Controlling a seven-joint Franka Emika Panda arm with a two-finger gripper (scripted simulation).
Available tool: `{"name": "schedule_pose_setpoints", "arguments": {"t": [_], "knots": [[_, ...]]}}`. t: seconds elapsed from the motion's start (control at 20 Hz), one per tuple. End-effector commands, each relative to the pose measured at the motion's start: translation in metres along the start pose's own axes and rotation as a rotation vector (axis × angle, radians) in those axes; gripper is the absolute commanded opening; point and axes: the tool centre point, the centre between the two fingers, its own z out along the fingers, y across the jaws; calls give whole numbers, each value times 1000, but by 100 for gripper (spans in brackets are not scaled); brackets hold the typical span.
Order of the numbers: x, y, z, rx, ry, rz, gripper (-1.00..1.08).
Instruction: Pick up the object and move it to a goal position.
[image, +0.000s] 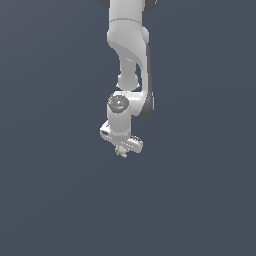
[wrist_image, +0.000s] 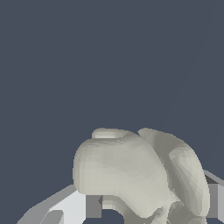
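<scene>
The object (image: 121, 151) is a tiny cream-beige lumpy thing that peeks out just below the white hand of the arm in the exterior view. In the wrist view the object (wrist_image: 140, 175) fills the near field as a big pale lump with rounded lobes. It sits between the two fingers (wrist_image: 72, 205), which press on it from both sides. My gripper (image: 121, 149) is shut on the object, and its fingertips are mostly hidden behind the hand in the exterior view.
A plain dark grey-blue surface fills both views around the arm. The white arm (image: 129, 45) comes down from the exterior view's upper middle.
</scene>
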Motion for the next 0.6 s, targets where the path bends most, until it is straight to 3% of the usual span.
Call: {"name": "schedule_pose_setpoints", "arguments": {"t": [0.0,0.55], "knots": [[0,0,0,0,0,0,-100],[1,-4,-7,0,0,0,-100]]}}
